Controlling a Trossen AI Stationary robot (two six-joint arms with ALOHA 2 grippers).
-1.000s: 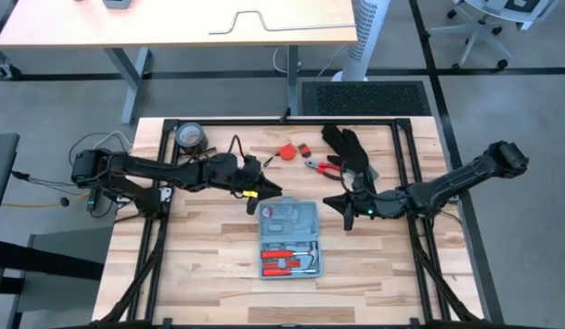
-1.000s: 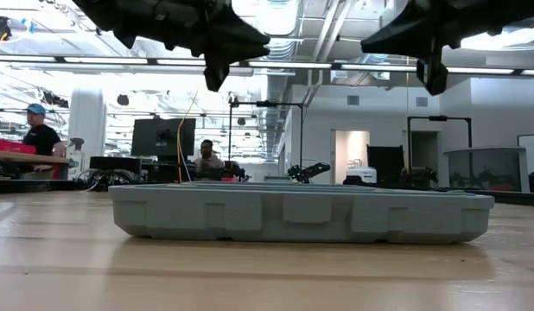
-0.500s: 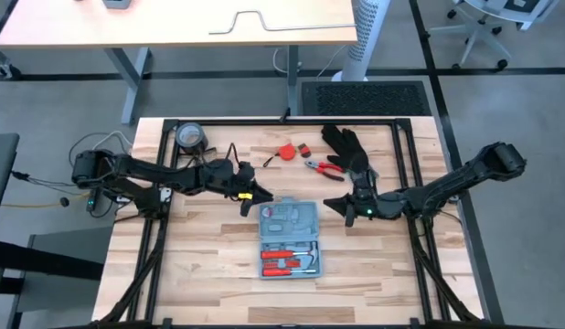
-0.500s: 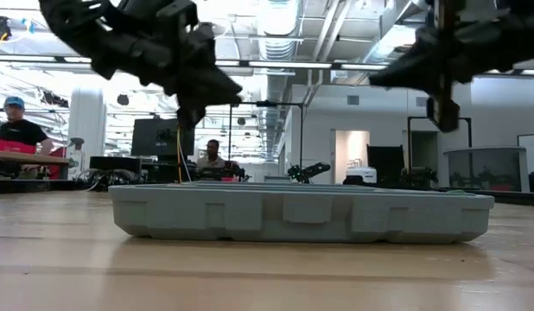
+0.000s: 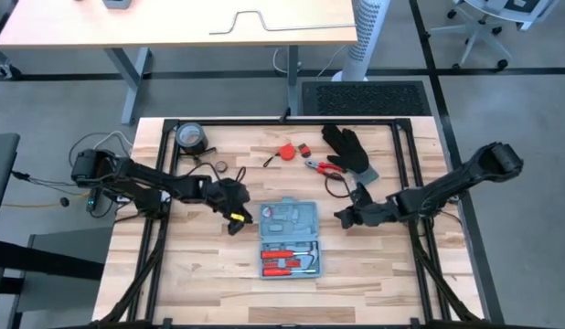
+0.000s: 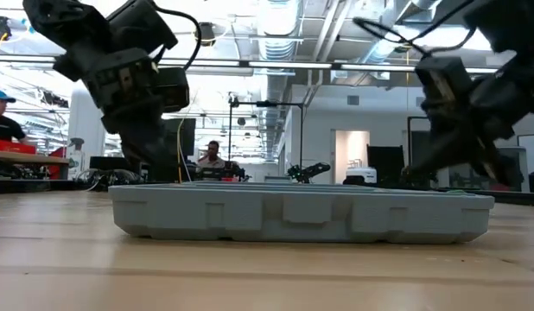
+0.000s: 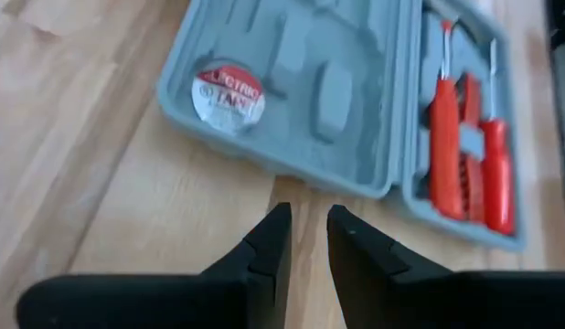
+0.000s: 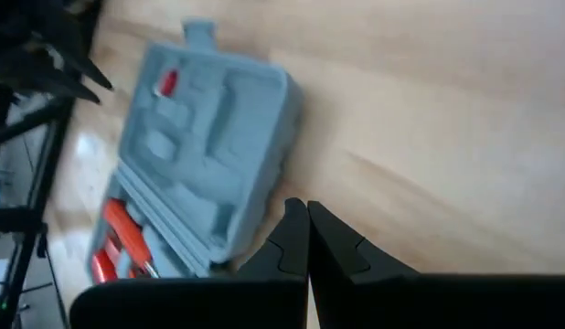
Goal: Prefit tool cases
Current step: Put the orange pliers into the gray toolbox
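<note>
The light-blue tool case [image 5: 289, 239] lies open and flat on the wooden table. Red-handled tools [image 7: 447, 137] fill its near half, and a round label [image 7: 226, 89] sits in its far half. My left gripper [image 5: 235, 218] hangs low beside the case's left edge. A narrow gap shows between its fingertips [image 7: 305, 224], which point at that edge. My right gripper [image 5: 341, 217] is low beside the case's right edge [image 8: 264, 210], with its fingers shut [image 8: 303, 212]. Neither gripper touches the case [image 6: 301, 216].
At the back of the table lie a black glove [image 5: 348, 151], red-handled pliers [image 5: 319, 167], a red tape measure [image 5: 285, 151], a tape roll [image 5: 189, 137] and a small ring [image 5: 222, 166]. Bare wood lies near the front edge [image 5: 200, 283].
Both grippers have come down from above the case to about its height. My left gripper has also gone toward the table's left and near edges, off the case's far-left corner. My right gripper has shifted slightly toward the near edge. The case has stayed put.
</note>
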